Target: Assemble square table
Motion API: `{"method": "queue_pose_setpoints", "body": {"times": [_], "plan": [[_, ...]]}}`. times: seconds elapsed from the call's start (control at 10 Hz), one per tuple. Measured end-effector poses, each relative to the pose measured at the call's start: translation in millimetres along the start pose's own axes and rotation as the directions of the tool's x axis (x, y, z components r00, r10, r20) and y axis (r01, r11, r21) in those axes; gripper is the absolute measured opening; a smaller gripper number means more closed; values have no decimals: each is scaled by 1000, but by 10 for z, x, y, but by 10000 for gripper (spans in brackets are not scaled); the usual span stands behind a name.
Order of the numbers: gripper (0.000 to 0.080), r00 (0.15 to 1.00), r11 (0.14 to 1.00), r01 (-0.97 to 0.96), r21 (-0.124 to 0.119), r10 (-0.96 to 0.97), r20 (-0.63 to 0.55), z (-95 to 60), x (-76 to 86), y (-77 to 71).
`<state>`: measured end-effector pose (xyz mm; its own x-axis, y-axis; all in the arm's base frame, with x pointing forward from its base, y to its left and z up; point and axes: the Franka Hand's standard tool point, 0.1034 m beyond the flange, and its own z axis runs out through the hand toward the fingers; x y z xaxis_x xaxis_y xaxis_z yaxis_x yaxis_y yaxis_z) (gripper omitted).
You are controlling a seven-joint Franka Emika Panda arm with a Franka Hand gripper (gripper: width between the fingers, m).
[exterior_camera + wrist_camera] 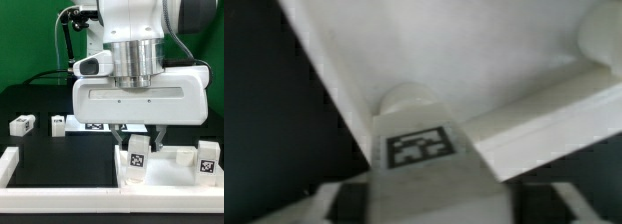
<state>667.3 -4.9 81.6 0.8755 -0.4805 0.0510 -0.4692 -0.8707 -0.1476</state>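
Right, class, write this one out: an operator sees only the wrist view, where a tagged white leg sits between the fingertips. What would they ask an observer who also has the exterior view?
Operator: Are there other legs besides the tagged leg at my gripper?
Observer: Yes. A leg block and a second leg block lie apart on the black table, at the exterior view's left.
Operator: And on the other side?
Observer: A third leg block, also tagged, sits to the exterior view's right of yours.
Operator: What lies along the near edge?
Observer: A long white rail runs across the front, with one end turned up at the exterior view's left.
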Motion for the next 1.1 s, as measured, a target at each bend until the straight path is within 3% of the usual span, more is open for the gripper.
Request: {"method": "queue_pose_setpoints", "body": {"times": [0.3,0.4,0.5,0.7,0.8,1.0,1.1], "plan": [[303,966,966,-259,-4,259,0,8,6,41],[301,905,905,-426,-7,426,-4,7,4,37],[301,808,808,-589,-1,589,3,27,-9,32],[300,471,468,-882,47,877,99,51,-13,-13],[300,444,441,-896,50,889,112,56,-15,0],[300,470,468,-882,52,875,112,58,-25,-11],[384,537,535,-844,51,837,104,57,-25,3]]}}
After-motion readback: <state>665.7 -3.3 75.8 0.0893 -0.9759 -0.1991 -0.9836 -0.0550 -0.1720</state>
